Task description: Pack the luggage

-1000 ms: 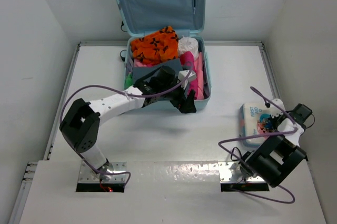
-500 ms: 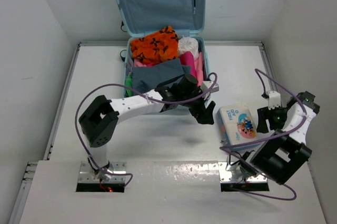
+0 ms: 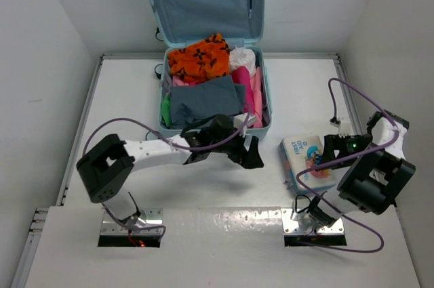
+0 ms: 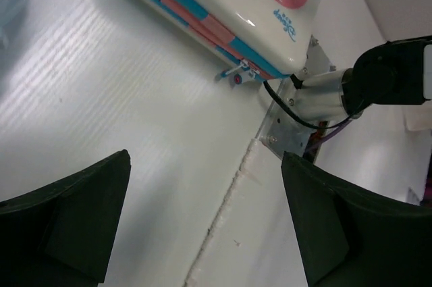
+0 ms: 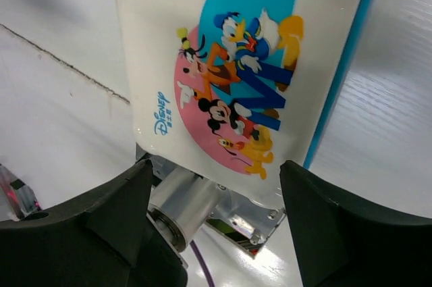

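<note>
Luggage (image 3: 203,10) sits open, clothes (image 3: 200,57) inside, at the counter's (image 3: 129,105) far middle. My left pincer (image 3: 249,156) hangs spread near the cartoon box (image 3: 306,159), right pincer (image 3: 331,152) spread over it, I guess to fetch it.

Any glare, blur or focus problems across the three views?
Top external: sharp, evenly lit, soft shadow under the left gripper. Left wrist: streaky sheen on the table, own fingers dark and soft. Right wrist: cartoon-print box crisp, own fingers dark and defocused.
</note>
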Tool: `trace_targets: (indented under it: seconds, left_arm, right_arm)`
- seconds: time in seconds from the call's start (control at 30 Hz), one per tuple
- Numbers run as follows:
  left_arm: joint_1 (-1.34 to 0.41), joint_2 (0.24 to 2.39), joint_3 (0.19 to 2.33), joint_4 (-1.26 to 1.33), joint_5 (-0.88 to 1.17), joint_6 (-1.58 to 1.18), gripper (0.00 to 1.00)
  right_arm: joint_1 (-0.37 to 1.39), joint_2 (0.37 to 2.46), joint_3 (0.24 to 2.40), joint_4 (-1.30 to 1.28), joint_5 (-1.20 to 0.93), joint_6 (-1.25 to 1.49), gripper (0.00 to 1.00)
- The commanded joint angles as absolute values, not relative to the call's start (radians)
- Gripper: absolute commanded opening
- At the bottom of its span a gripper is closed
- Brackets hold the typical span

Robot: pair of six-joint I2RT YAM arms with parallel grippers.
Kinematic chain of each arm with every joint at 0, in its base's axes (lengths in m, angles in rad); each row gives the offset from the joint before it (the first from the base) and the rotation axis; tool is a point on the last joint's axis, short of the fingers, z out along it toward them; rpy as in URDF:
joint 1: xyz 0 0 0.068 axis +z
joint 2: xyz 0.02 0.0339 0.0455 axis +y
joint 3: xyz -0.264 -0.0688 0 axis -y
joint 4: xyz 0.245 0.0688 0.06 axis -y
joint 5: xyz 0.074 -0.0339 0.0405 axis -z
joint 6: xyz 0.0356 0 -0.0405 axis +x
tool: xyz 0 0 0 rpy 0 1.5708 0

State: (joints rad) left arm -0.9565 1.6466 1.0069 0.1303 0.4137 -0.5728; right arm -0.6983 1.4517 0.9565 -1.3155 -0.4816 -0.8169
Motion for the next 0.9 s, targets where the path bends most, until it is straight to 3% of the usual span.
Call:
trace_targets:
  seconds: [0.0, 0.13, 0.53, 0.67, 0.87]
  left_arm:
    - [-0.986, 1.496, 0.879, 0.336, 0.273, -0.777, 0.95]
    - [-1.068, 1.459, 0.841, 0.426, 0.134, -0.902, 1.0]
    - [-1.261, 1.737, 0.837, 0.63, -0.202, -1.313, 1.0]
    - [-1.293, 1.862, 0.937, 0.598, -0.267, -1.35, 1.0]
    - [-1.304, 1.937, 1.003, 0.607, -0.304, -1.33, 1.0]
  right_arm:
    - [-0.667, 1.462, 0.948, -1.307, -0.526, -0.773, 0.75]
    - [-0.641, 1.505, 0.91, -1.229, -0.531, -0.707, 0.77]
    - [-0.589, 1.779, 0.913, -1.165, -0.572, -0.649, 0.88]
    - [-0.569, 1.778, 0.881, -1.048, -0.503, -0.568, 0.88]
    - [-0.604, 1.63, 0.96, -1.118, -0.523, -0.557, 0.88]
